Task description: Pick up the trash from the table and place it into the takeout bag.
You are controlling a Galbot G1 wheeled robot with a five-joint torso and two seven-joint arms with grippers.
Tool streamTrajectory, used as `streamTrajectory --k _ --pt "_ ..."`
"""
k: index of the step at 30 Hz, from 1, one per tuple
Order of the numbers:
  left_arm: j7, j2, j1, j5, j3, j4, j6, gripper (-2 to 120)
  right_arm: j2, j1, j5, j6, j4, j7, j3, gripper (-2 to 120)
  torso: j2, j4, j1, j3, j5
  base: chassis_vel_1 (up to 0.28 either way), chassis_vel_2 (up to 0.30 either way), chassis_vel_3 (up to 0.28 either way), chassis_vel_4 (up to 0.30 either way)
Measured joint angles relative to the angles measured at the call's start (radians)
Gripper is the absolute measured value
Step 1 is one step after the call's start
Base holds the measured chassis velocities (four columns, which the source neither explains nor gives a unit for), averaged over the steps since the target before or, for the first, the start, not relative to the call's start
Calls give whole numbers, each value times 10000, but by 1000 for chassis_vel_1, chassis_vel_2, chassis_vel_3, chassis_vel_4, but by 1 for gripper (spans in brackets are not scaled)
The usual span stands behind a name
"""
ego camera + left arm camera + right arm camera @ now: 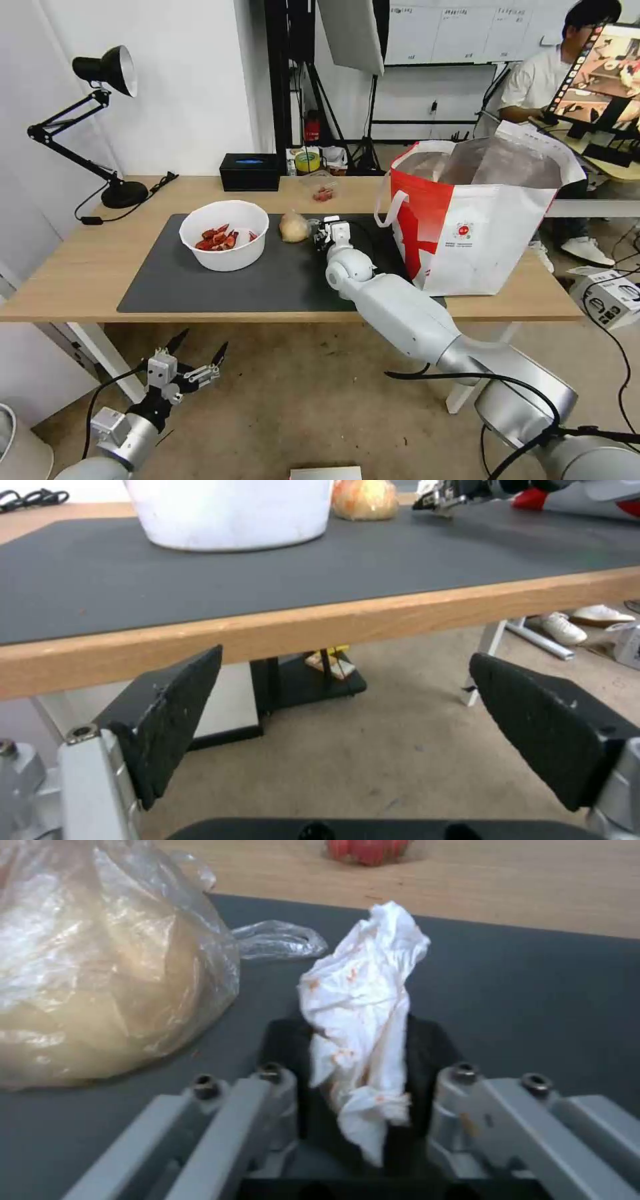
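My right gripper (322,231) reaches over the dark mat (267,280) and is closing on a crumpled white tissue (360,1005) flecked with orange. Just beside it lies the beige plastic-wrapped lump (294,227) (100,990). The white round bowl (224,235) with red scraps stands on the mat's left half, its wall also in the left wrist view as the bowl (230,512). The takeout bag (473,220), white with a red panel and foil lining, stands open at the table's right end. My left gripper (197,350) hangs open below the table's (333,625) front edge, nothing between its fingers (173,715).
A small clear tub with red bits (323,192) sits behind the mat. A black box (250,172) and a black desk lamp (107,120) stand at the table's back left. White table legs (100,347) stand near my left gripper. A box (610,297) lies on the floor right.
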Motion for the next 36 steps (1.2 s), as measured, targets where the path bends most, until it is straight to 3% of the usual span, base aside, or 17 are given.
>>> streamTrajectory --k 3,5,12,15,18,21,28,36 --pt "0 -29 31 15 -4 -43 0 100 -169 -92 17 84 239 28 0 15 -1 0 0 0 0 0 0 0 0" --pt "1 -84 100 36 -28 -172 -1 100 -665 -278 262 311 1001 40 -50 3 0 -1 0 0 1 0 0 0 0" --pt "-4 -199 279 76 -174 -361 8 100 -1818 -789 646 564 3250 -22 -110 0 0 -2 0 0 1 0 0 0 0" --pt "-3 -319 421 111 -302 -484 10 100 -2926 -1582 819 687 5967 -44 622 0 0 0 -1 -1 1 0 0 0 0" --pt "-2 -341 452 127 -309 -524 10 100 -3220 -1786 824 705 6728 -44 935 0 0 -2 -1 -1 3 0 0 0 0" --pt "-2 -376 510 169 -314 -657 20 100 -4139 -2164 855 739 8564 21 1893 0 0 -3 -1 -1 2 0 0 0 0" --pt "-4 -417 563 197 -341 -682 25 100 -5186 -1946 1906 520 9826 518 3051 0 1 -1 -1 -1 0 0 0 0 0" --pt "-3 -470 518 206 -325 -808 14 100 -6025 -1190 3103 121 9135 1147 3959 0 0 -1 1 0 2 0 0 0 0"
